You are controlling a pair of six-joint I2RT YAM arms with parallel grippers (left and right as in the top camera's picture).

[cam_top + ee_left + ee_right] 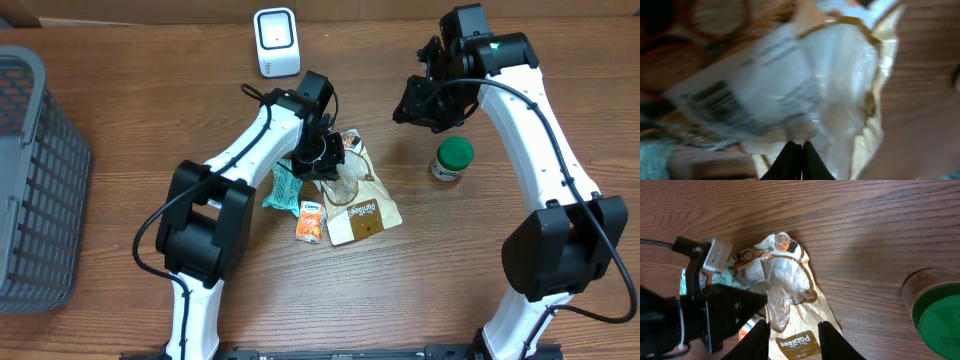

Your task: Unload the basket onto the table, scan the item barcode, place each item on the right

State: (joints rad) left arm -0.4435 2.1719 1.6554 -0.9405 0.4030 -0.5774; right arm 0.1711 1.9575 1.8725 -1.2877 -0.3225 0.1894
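The item is the brown snack pouch (365, 210), lying mid-table with your left gripper (796, 160) directly over its far end. Those fingers are pressed together. The wrist view is blurred, so I cannot tell whether a fold of film sits between them. Check that before you lift — a pinch on the clear window alone would likely let the pouch sag and swing.

The barcode label (720, 105) sits toward the pouch's far end, near the fingertips. Take a hold that leaves it uncovered, and turn it toward what looks like the white scanner (276, 42) at the far edge. Your right gripper (792, 341) hovers above and to the right, fingers spread, holding nothing.

For room, the lane from pouch to scanner is bare wood. A teal packet (280, 190) and an orange packet (310, 222) crowd the pouch's left side — lift straight up first. The green-lidded jar (452, 158) stands apart on the right, and the grey basket (30, 180) is well off left.
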